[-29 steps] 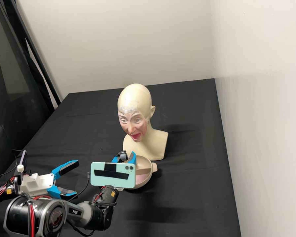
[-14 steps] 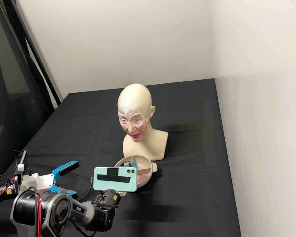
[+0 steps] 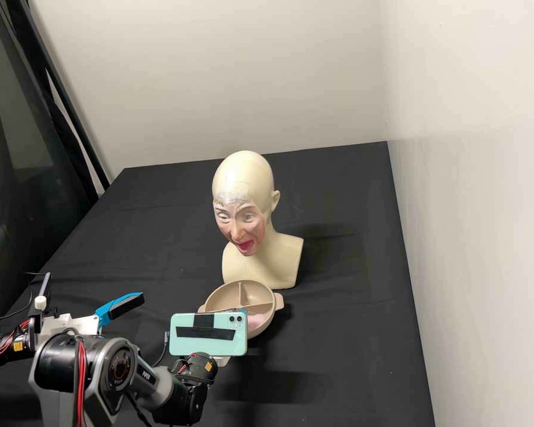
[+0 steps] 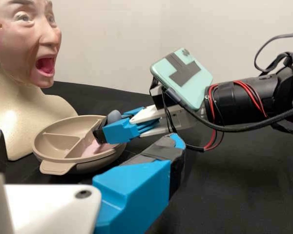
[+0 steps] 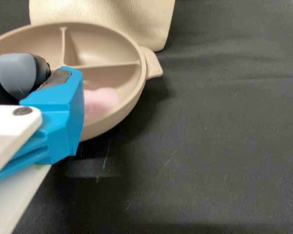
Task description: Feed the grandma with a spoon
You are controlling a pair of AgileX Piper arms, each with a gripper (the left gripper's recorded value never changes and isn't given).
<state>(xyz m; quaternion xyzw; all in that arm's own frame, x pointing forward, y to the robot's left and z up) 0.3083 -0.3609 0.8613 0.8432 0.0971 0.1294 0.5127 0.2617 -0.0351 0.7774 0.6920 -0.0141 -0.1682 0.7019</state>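
Observation:
A pale mannequin bust (image 3: 250,222) with an open red mouth stands mid-bench, facing the near edge. Just in front of it sits a beige divided bowl (image 3: 261,295) holding a pink lump (image 5: 100,100). My right gripper (image 4: 105,131) hangs low over the bowl's near rim, shut on a spoon whose rounded grey end (image 5: 15,73) sticks out past the blue finger (image 5: 58,117). In the left wrist view the bust's mouth (image 4: 45,65) is above and beyond the bowl (image 4: 63,144). My left gripper (image 3: 115,320) rests near the bench's near left corner, open with nothing in it.
A mint phone (image 3: 209,333) taped to the right wrist hides that gripper in the high view. The right arm's dark joints (image 3: 101,373) and red cables crowd the near left corner. A white wall (image 3: 474,207) borders the bench on the right.
The right gripper with the spoon has dropped and drawn back toward the near edge, from above the bowl to its near rim. The left gripper has barely moved.

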